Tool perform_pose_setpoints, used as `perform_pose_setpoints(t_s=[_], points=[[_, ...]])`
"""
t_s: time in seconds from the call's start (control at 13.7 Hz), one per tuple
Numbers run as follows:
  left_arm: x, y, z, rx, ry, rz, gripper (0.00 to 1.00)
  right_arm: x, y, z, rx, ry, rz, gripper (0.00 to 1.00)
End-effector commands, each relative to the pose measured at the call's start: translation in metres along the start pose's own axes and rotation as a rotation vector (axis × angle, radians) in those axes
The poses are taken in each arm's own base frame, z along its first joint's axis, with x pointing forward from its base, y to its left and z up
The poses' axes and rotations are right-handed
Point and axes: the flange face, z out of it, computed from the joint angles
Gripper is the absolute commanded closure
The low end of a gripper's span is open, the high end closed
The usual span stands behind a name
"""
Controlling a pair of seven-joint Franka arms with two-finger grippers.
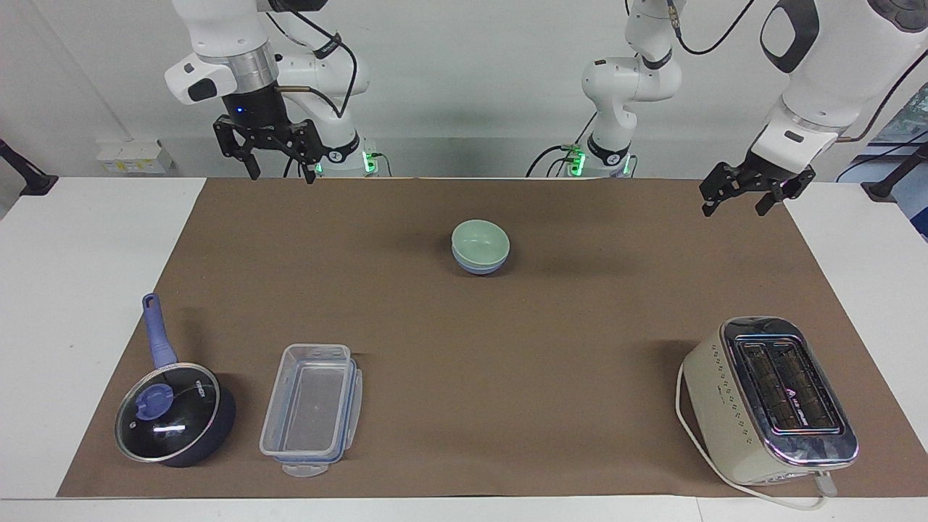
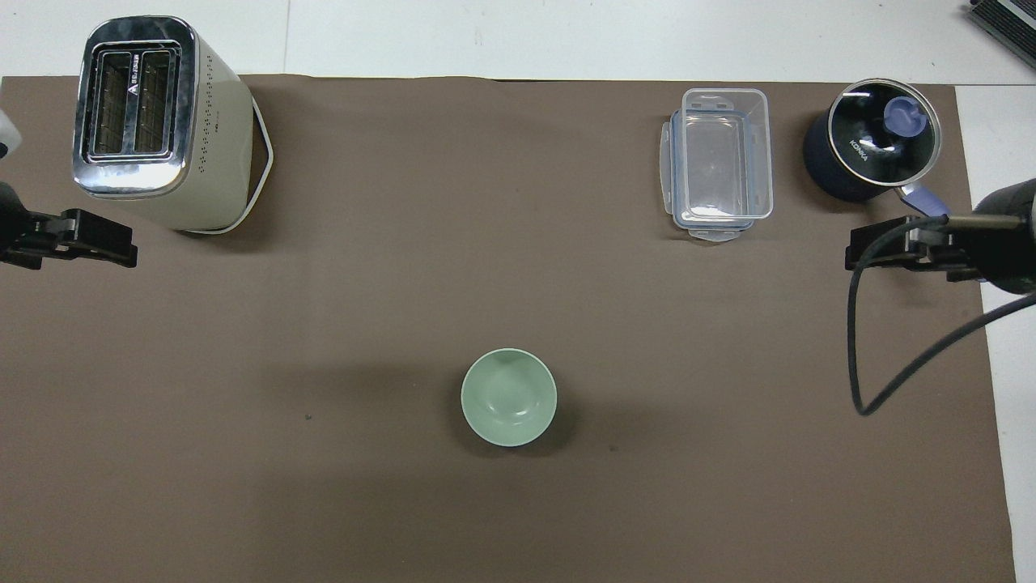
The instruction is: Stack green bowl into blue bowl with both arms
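Nesting smoothly, round green bowl (image 1: 479,241) sits in blue bowl (image 1: 478,267); left claw (image 1: 739,196) and right claw (image 1: 275,154) gape empty.

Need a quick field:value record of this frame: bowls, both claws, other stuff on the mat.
green bowl: nested in the blue bowl, on the mat, nearer the robots than the other items
stack status: done, nothing touching it
left claw: open, empty, raised over the mat's edge at the left arm's end
right claw: open, empty, raised near its base
toaster: left arm's end
clear box: open, empty, beside the saucepan
saucepan: lidded, right arm's end
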Motion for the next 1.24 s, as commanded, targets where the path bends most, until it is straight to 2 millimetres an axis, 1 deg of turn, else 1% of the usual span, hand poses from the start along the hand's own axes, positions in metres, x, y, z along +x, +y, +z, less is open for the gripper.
perform_pose_setpoints(t_s=[0.0, 0.15, 0.29, 1.17], points=[[0.001, -0.003, -0.004, 0.016, -0.010, -0.001, 0.00, 0.009, 0.005, -0.002, -0.016, -0.015, -0.026, 0.00], [0.001, -0.003, -0.004, 0.016, -0.010, -0.001, 0.00, 0.001, 0.008, 0.004, -0.024, -0.031, -0.020, 0.00], [0.001, -0.003, -0.004, 0.016, -0.010, -0.001, 0.00, -0.004, 0.009, 0.009, -0.025, -0.037, -0.019, 0.00], [0.001, -0.003, -0.004, 0.016, -0.010, -0.001, 0.00, -0.007, 0.012, 0.011, -0.024, -0.040, -0.044, 0.00]])
